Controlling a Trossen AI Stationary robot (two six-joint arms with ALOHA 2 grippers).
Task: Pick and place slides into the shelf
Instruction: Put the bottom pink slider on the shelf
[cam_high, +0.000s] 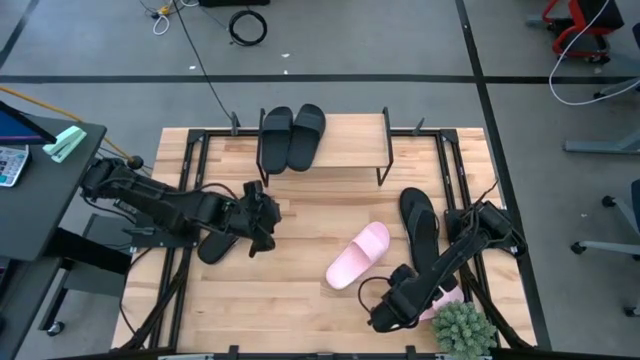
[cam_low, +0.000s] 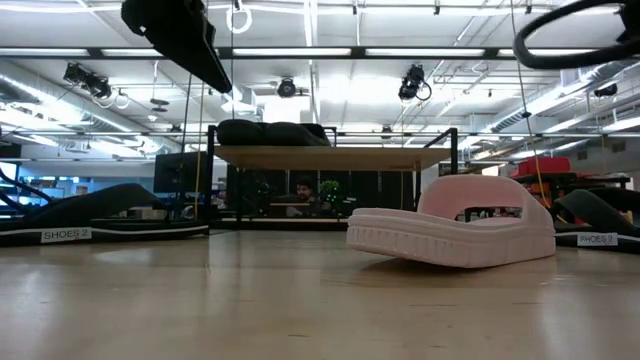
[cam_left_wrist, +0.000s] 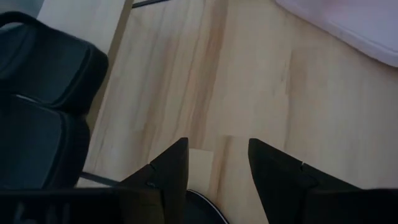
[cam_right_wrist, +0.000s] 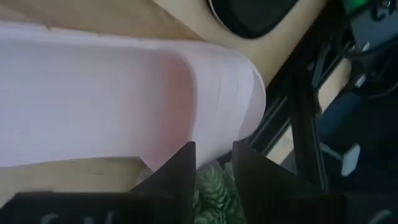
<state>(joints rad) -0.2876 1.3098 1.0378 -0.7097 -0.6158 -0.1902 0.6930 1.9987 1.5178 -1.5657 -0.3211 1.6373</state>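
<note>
Right gripper (cam_high: 385, 312), fingers apart over pink slide (cam_right_wrist: 124, 99) beside the potted plant (cam_high: 465, 328), poised for pickup; left gripper (cam_high: 262, 215) held open, empty.

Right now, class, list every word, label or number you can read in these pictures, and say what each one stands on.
"SHOES 2": white label by the black slide at the low view's left edge.
"SHOES 7" (last character uncertain): white label by the black slide at its right edge.
Nothing readable in the other views; the items on the side desk are too small to read.
</note>
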